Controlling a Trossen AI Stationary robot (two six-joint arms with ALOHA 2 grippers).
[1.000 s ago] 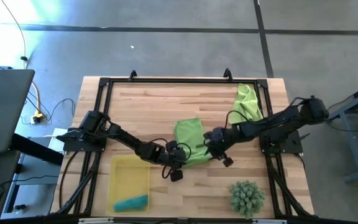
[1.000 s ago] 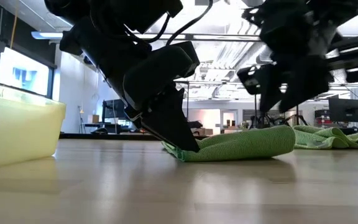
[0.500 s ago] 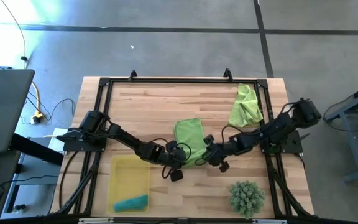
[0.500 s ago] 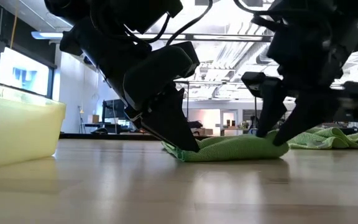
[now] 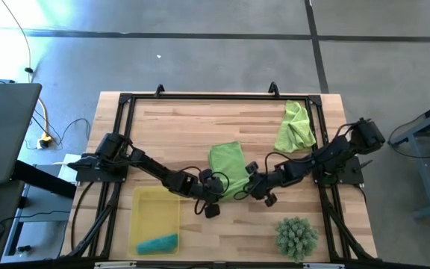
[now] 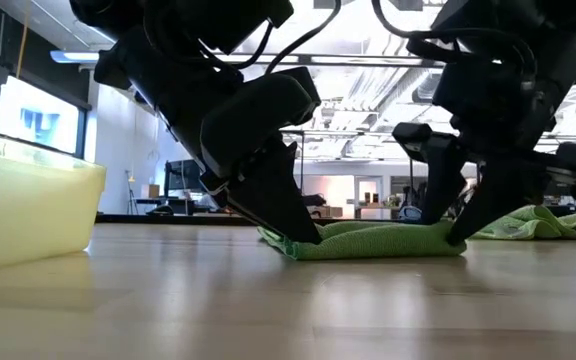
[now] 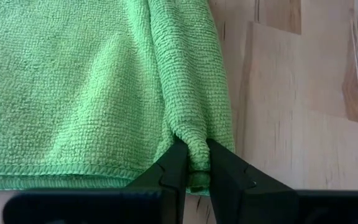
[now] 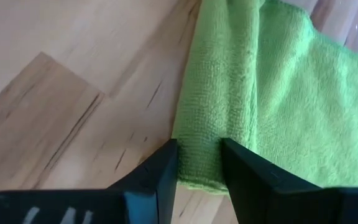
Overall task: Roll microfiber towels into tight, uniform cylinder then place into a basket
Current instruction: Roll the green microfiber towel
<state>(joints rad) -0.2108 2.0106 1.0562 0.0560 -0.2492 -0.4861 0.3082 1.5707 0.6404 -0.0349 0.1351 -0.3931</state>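
Wooden table (image 5: 170, 123): the left gripper's fingers pinch the rolled edge of the lime towel (image 5: 226, 161)

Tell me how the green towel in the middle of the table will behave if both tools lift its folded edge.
The green towel would likely sag between the left tool and right tool: it puckers where pinched. It looks light and thin. Its nubby weave probably resists slipping.

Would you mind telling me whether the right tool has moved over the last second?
Yes. The right tool has dropped onto the green towel's near-right corner, and its arm now sits lower, clear of the crumpled towel by the frame.
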